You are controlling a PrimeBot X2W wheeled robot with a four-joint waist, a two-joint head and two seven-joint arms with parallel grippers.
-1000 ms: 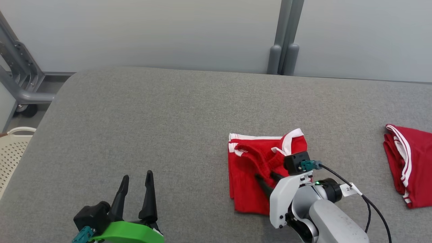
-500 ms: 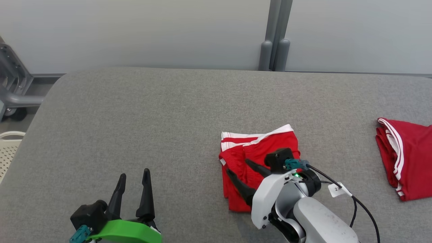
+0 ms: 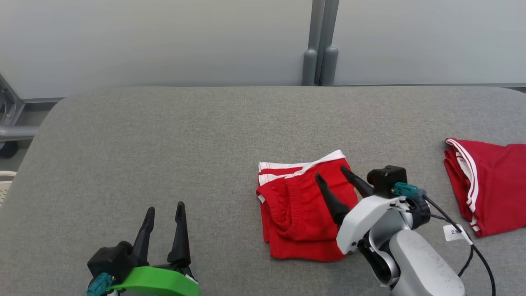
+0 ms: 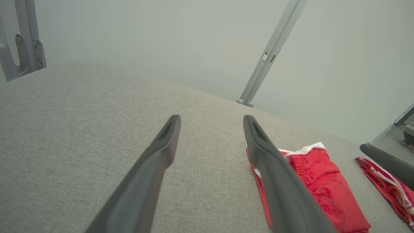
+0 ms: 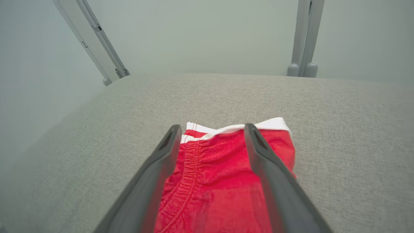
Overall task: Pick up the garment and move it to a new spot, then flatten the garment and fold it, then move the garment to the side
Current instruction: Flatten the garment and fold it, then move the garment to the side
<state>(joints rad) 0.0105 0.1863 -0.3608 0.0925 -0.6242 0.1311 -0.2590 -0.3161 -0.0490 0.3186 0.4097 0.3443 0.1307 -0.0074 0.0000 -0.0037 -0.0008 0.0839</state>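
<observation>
Garment (image 3: 302, 213), red with white trim: lies folded in a compact stack directly under the right pincer (image 3: 330, 172), whose fingers stand apart over it and clamp nothing.
Step in hand, by judgement: fold done, move to the side pending.
Next move calls for: moving the open right pincer off to the right, away from the garment, so the fold holds.
Right of pincer, well apart: second red garment (image 3: 489, 185).
Far left of pincer: left pincer (image 3: 166, 206), fingers apart, empty, over grey table (image 3: 164, 135).
</observation>
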